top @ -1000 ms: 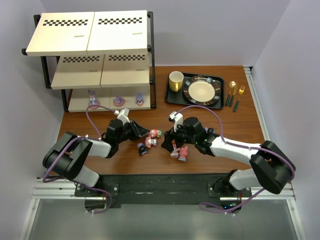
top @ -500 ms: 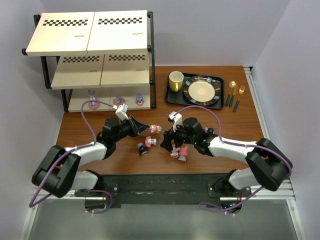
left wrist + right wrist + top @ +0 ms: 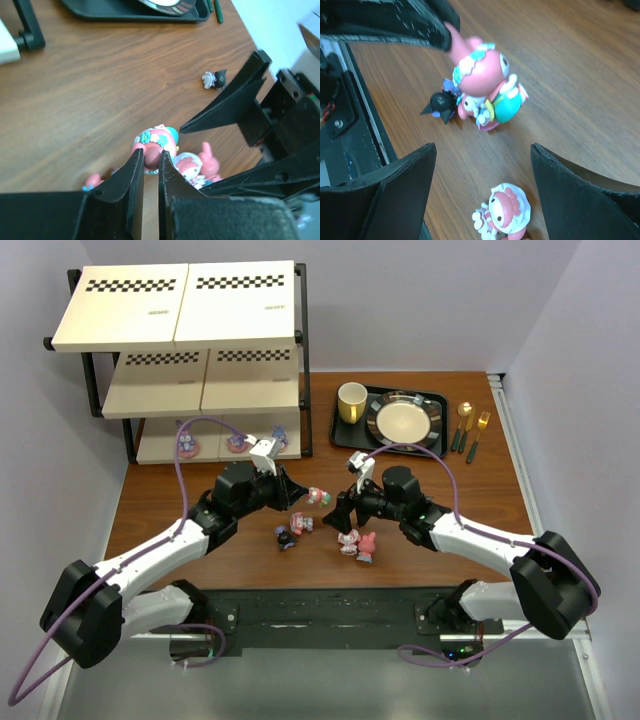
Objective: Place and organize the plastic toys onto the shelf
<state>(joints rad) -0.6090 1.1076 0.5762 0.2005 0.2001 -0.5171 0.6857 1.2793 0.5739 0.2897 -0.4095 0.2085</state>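
Note:
My left gripper [image 3: 303, 496] is shut on a pink bunny-eared toy [image 3: 318, 497] with a flower band and a teal part. It holds the toy above the table, seen close in the left wrist view [image 3: 155, 142] between the fingers [image 3: 135, 167]. My right gripper [image 3: 338, 518] is open and empty, its jaws wide apart [image 3: 482, 150] over a pink bonnet toy [image 3: 507, 212]. A dark toy [image 3: 285, 537] and another pink toy [image 3: 301, 524] lie left of it. Two pink toys [image 3: 357, 544] lie under the right arm. The shelf [image 3: 180, 350] holds three toys [image 3: 237, 443] on its bottom tier.
A black tray [image 3: 345, 430] with a plate [image 3: 403, 421] and a yellow mug [image 3: 351, 401] stands right of the shelf. Gold cutlery [image 3: 470, 430] lies beside the tray. The two grippers are close together at the table's middle.
My left gripper has moved right and toward the shelf with the pink toy held in it. My right gripper has drawn back and up from the two pink toys.

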